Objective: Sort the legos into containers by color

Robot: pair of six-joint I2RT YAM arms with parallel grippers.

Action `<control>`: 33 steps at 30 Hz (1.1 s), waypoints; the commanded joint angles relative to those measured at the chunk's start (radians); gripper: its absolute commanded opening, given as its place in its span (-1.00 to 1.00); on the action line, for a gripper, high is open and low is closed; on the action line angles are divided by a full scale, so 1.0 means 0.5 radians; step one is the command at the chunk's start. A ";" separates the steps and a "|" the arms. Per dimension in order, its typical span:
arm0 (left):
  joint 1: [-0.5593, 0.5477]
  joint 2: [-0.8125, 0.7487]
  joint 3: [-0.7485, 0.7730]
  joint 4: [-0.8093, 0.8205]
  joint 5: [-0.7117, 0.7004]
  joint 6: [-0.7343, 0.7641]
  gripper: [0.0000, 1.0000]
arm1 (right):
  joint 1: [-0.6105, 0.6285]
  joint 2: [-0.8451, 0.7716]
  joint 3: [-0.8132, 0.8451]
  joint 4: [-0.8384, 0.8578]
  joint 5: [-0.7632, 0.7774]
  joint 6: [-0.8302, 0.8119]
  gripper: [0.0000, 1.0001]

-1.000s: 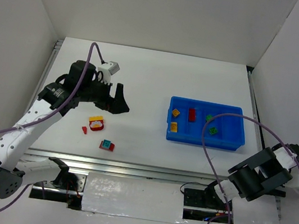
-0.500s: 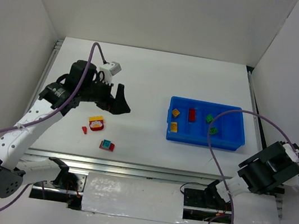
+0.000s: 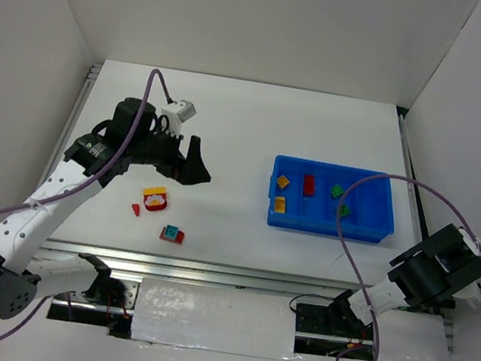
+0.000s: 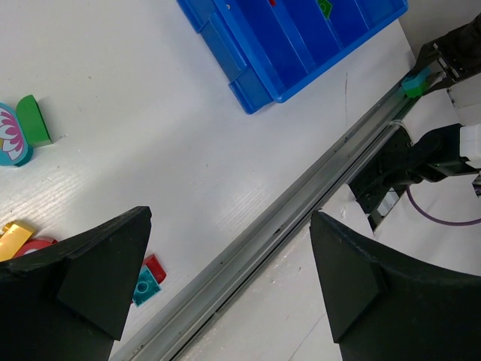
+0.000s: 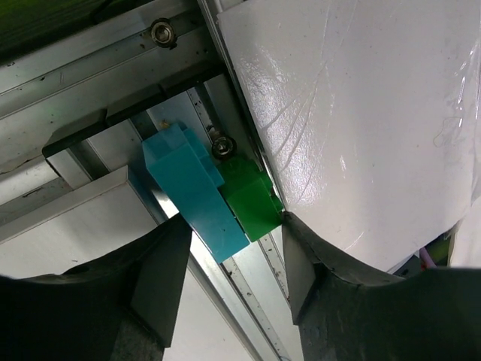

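A teal and green lego [image 5: 197, 194] lies in the metal rail off the table's right edge, also seen as the same lego [image 4: 415, 80] from the left wrist. My right gripper [image 5: 236, 224] is closing on it, one finger on each side. The right arm [image 3: 438, 274] hangs past the table's right edge. My left gripper [image 3: 190, 169] hovers open and empty over the left half of the table, above three loose legos: red-yellow [image 3: 155, 198], small red [image 3: 136, 210] and teal-red [image 3: 172, 235]. The blue tray of containers [image 3: 373, 207] holds yellow [image 3: 282, 182], red [image 3: 308, 185] and green [image 3: 343, 212] legos.
A metal rail [image 4: 285, 218] runs along the table's near edge. White walls close in the left, back and right sides. A green and flower-printed piece [image 4: 21, 134] lies on the table in the left wrist view. A purple cable [image 3: 378, 179] arcs over the tray.
The right arm has shifted only a little, and its jaws have narrowed onto the teal and green lego. The left arm has barely moved.
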 commanded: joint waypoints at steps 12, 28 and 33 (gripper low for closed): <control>0.018 -0.042 -0.038 0.092 0.040 0.054 0.99 | -0.004 0.063 0.077 -0.028 0.065 -0.012 -0.69; 0.024 -0.073 -0.038 0.086 0.040 0.051 0.99 | 0.128 -0.044 0.025 0.110 -0.088 -0.169 -1.00; 0.024 -0.085 -0.044 0.098 0.056 0.045 0.99 | 0.183 -0.170 -0.036 0.190 -0.195 -0.224 -1.00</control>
